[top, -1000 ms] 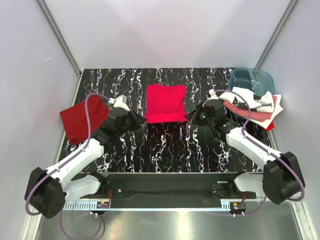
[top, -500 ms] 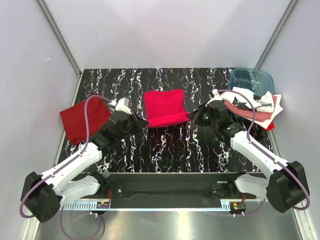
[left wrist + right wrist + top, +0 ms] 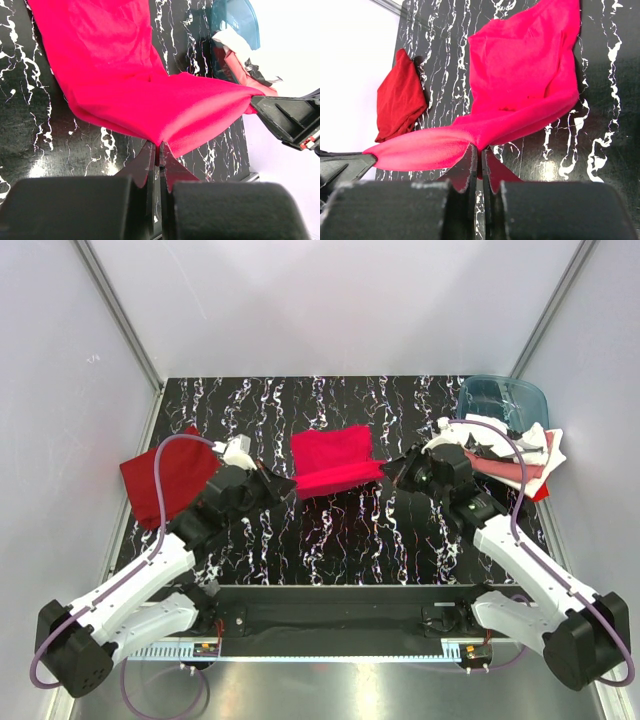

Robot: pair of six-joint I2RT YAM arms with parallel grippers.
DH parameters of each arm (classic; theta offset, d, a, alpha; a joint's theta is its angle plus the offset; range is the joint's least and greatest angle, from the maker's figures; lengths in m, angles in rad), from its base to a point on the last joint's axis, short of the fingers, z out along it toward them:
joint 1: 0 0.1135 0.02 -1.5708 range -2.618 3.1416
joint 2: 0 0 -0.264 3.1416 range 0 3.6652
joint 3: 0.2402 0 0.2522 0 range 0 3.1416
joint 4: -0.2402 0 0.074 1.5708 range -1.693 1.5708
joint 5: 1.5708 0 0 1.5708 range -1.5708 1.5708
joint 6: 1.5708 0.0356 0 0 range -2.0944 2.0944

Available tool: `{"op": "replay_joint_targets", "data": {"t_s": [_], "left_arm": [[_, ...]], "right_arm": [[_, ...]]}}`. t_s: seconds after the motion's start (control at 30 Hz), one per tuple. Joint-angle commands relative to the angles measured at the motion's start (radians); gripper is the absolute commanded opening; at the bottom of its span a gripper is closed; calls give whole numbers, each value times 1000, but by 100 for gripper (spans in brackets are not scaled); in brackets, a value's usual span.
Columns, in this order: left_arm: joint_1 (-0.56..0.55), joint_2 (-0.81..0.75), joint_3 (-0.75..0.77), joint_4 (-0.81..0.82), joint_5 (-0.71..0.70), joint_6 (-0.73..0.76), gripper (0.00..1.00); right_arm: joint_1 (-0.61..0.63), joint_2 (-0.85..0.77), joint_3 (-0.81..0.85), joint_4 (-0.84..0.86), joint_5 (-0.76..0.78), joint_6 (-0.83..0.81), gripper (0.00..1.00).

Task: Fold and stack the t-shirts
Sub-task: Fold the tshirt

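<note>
Left gripper [image 3: 159, 150]: jaws pinched together on the near left corner of the crimson t-shirt [image 3: 333, 455]. Right gripper [image 3: 479, 152]: jaws likewise clamped on the near right corner of the same garment. Held hem: raised off the marbled black table [image 3: 330, 540] and stretched between the two claws, its long axis running left to right across the workspace. Rest of the shirt: flat on the table, extending away from both grippers toward the far wall. By my reading, the fold depends on carrying this hem straight outward over the resting cloth. Neither arm is nearer, since each holds its own corner at about the same depth. Darker red t-shirt [image 3: 165, 480]: folded, at the left edge of the table, well apart from the work. Heap of unfolded shirts [image 3: 510, 455]: white, pink and red, at the right, just in front of the blue-teal tub [image 3: 500, 398]. Change from a second ago: the crimson shirt then already had its hem held off the table, only lower. Now that hem is lifted higher in a taut band, the visible cloth looks shorter, and both arms have moved up.
</note>
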Motion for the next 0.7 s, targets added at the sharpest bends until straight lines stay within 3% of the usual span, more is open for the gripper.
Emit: {"op": "replay_joint_targets", "data": {"t_s": [0.0, 0.43, 0.67], "left_arm": [[-2, -25, 6, 15, 0, -6, 0], [0, -10, 45, -31, -1, -4, 0], [0, 25, 108, -158, -96, -25, 0]], "right_arm": [[0, -35, 5, 12, 50, -18, 0], [0, -30, 25, -8, 75, -24, 0], [-2, 56, 70, -1, 102, -36, 0]]}}
